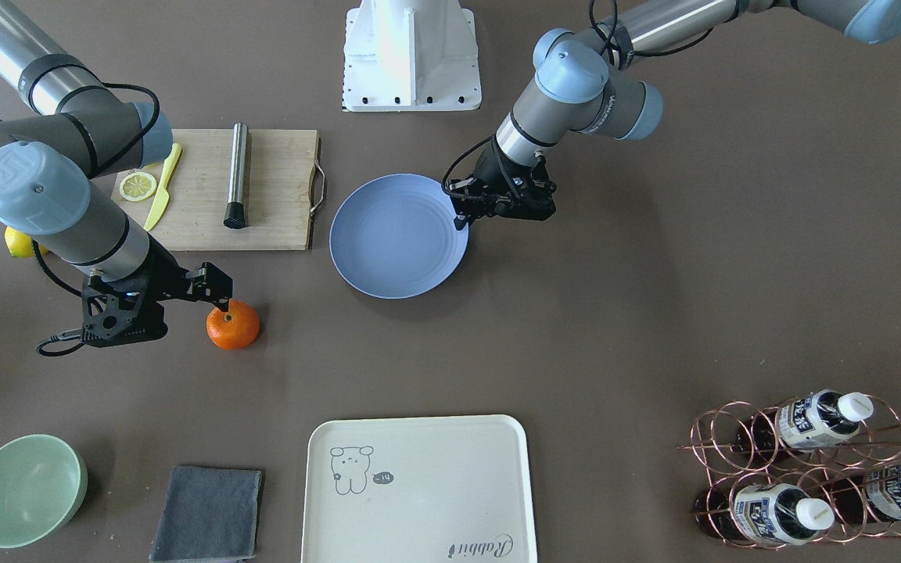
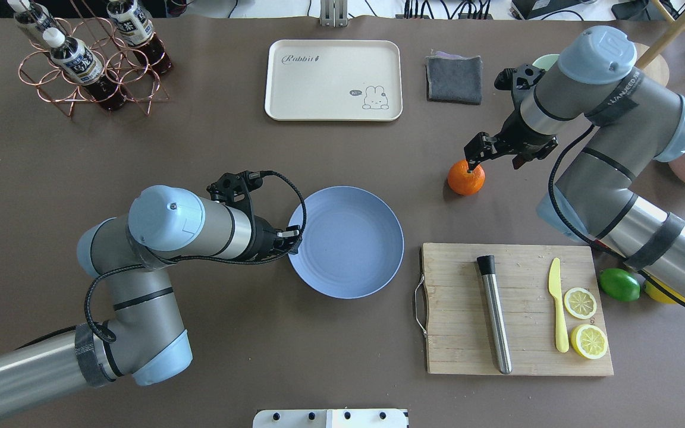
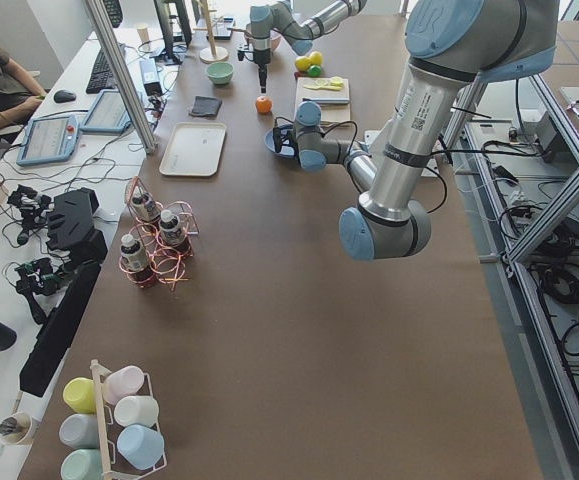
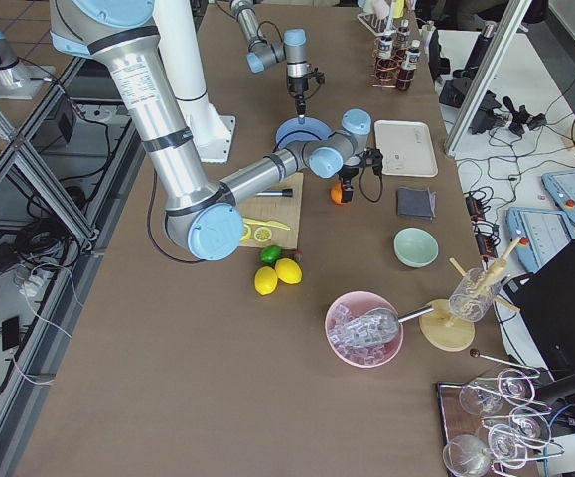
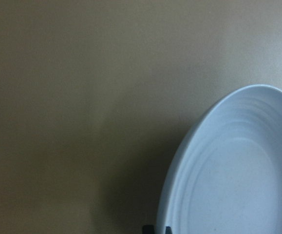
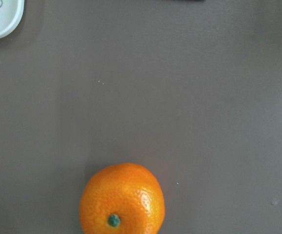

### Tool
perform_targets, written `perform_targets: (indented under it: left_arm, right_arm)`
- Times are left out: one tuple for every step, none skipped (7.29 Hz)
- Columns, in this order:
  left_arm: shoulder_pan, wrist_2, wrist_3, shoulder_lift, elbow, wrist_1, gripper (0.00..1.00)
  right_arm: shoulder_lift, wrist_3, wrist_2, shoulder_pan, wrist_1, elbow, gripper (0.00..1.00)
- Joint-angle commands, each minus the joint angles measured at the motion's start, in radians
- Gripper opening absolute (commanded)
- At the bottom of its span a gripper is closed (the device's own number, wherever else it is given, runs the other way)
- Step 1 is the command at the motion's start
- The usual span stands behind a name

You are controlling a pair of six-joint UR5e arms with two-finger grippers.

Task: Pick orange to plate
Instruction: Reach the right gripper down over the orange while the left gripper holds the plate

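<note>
- Brown worktop [image 2: 200, 148] under two arms, things spread across it.
- Right fingers [image 2: 471, 163]: spread wide apart, gripping nothing, poised at the top of the orange [image 2: 466, 178]; impossible to tell whether touching the peel.
- Left fingers [image 5: 147, 228]: two dark tips almost together, only a slit between them, gripping the rim of the plate [image 2: 348, 244] on the side nearest that arm.
- One orange, out on the worktop itself, well apart from the plate and toward the robot's right, stem spot facing up.
- One blue plate, near the middle.
- One wooden board [image 2: 515, 356] beside the plate, carrying one steel rod [image 2: 494, 315], one yellow knife [image 2: 558, 309] and two lemon slices [image 2: 580, 302].
- One lime [image 2: 619, 285] and two whole lemons [image 4: 288, 270] just past the board's end.
- One cream tray [image 2: 333, 80], one grey cloth [image 2: 453, 78] and one pale green bowl [image 1: 24, 489] along the far edge.
- Three bottles [image 1: 810, 418] standing in one copper wire rack [image 1: 798, 469].
</note>
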Motion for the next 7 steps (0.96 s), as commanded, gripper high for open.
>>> perform_targets:
  left_arm:
    - [0.006,0.006,0.001,-0.002,0.004,0.009,0.00]
    - [0.013,0.006,0.002,0.002,0.009,0.009,0.00]
    - [0.018,0.007,0.001,0.000,0.009,0.007,0.00]
    - [0.018,0.006,0.001,0.000,0.009,0.007,0.00]
    - [0.018,0.006,0.001,0.000,0.009,0.007,0.00]
    - [0.018,0.006,0.001,-0.002,0.006,0.007,0.00]
    - [0.019,0.006,0.001,-0.002,0.004,0.007,0.00]
  right_arm:
    - [0.033,0.033,-0.025,-0.032,0.002,-0.039,1.00]
    - [0.033,0.028,-0.059,-0.043,0.002,-0.052,1.00]
    - [0.039,0.028,-0.069,-0.052,0.002,-0.058,1.00]
    - [0.057,0.028,-0.070,-0.060,0.037,-0.097,1.00]
    - [0.057,0.034,-0.069,-0.061,0.108,-0.137,1.00]
    - [0.057,0.033,-0.069,-0.063,0.114,-0.144,1.00]
    - [0.057,0.034,-0.069,-0.066,0.114,-0.144,1.00]
